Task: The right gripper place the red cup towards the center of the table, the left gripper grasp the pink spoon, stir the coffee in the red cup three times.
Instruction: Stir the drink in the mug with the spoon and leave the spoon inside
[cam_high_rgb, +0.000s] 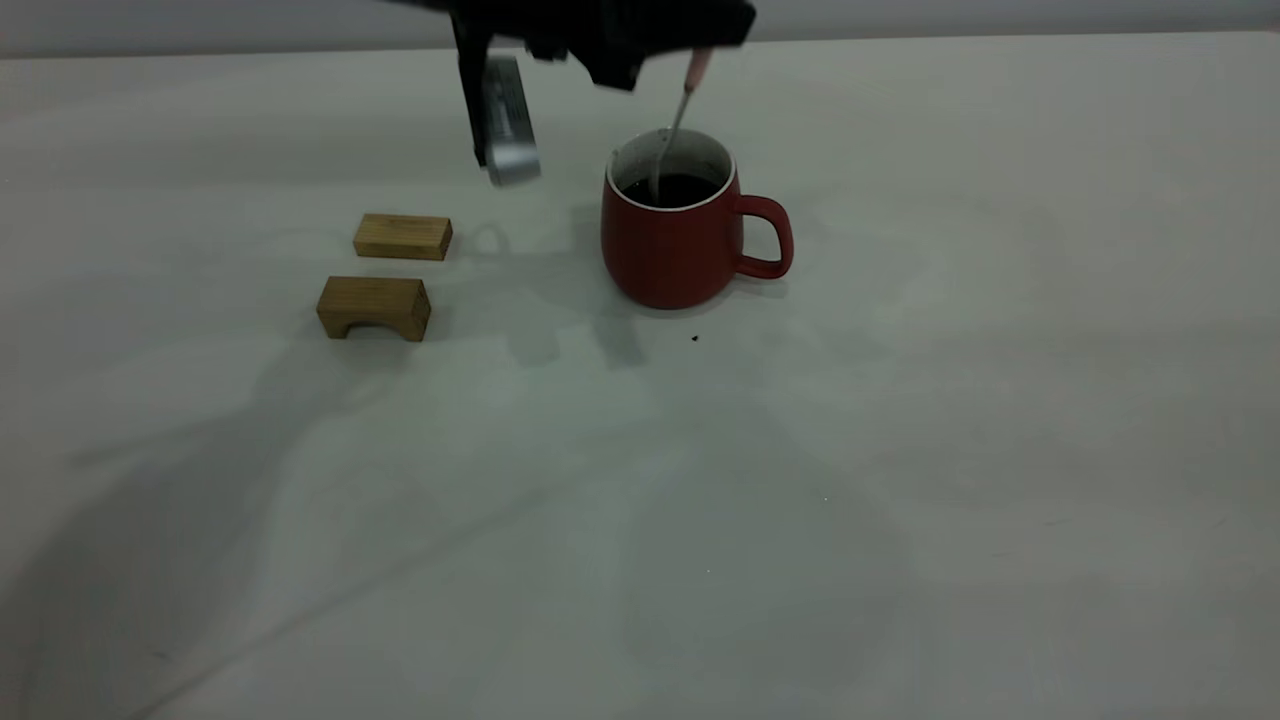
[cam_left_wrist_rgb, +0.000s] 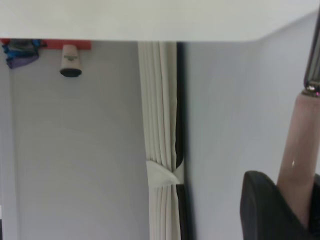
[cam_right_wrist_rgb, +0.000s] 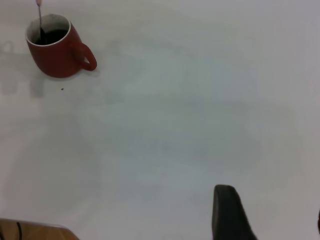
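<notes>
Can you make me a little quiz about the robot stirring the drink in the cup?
1. What is the left gripper holding?
2. True or false: the red cup lies tipped over on the table.
3. How many wooden blocks are beside the cup?

Key:
1. The pink spoon, its bowl down in the coffee.
2. False, it stands upright.
3. Two.

The left gripper (cam_high_rgb: 690, 60) hangs at twelve o'clock, its silver wrist camera toward nine; the right arm sits withdrawn.
</notes>
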